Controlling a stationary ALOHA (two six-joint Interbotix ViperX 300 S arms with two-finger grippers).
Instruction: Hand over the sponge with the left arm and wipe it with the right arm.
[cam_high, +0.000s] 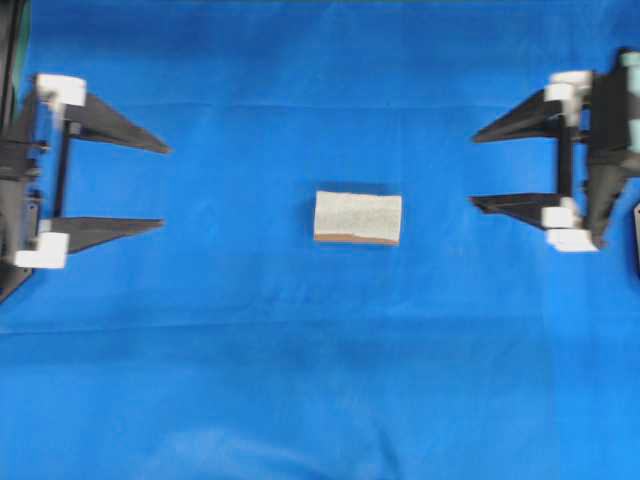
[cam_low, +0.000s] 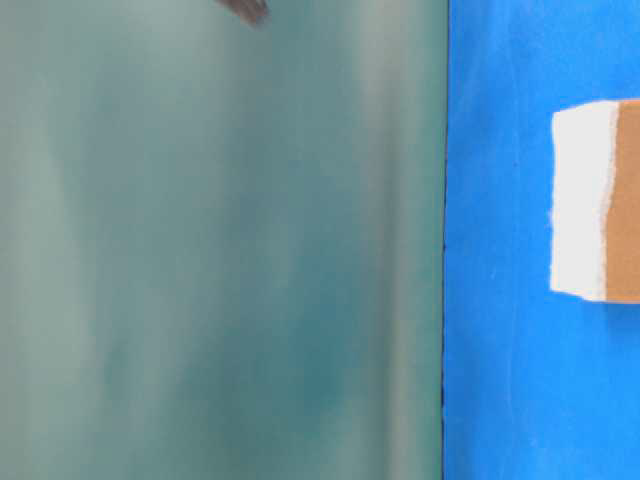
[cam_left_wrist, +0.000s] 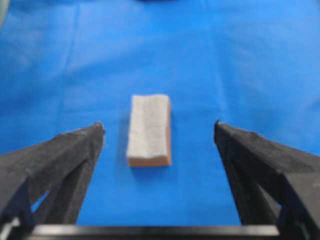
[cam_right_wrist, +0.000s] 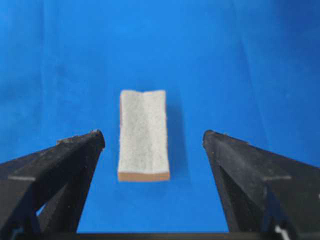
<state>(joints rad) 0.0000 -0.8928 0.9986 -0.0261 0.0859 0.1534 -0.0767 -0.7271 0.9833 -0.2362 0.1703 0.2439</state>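
Note:
The sponge (cam_high: 358, 217) lies flat in the middle of the blue cloth, whitish fuzzy side up with a thin orange-brown layer along its near edge. My left gripper (cam_high: 165, 186) stands open at the left edge, fingers pointing toward the sponge and well short of it. My right gripper (cam_high: 473, 168) stands open at the right edge, also pointing at the sponge from a distance. From the left wrist, the sponge (cam_left_wrist: 149, 131) lies ahead between the spread fingers (cam_left_wrist: 75, 150). The right wrist view shows the sponge (cam_right_wrist: 143, 141) ahead of its open gripper (cam_right_wrist: 154, 133). Neither gripper touches it.
A blue cloth (cam_high: 320, 380) covers the whole table. The table-level view shows the sponge (cam_low: 595, 200) against the cloth (cam_low: 500, 300) beside a blurred grey-green backdrop (cam_low: 220, 250).

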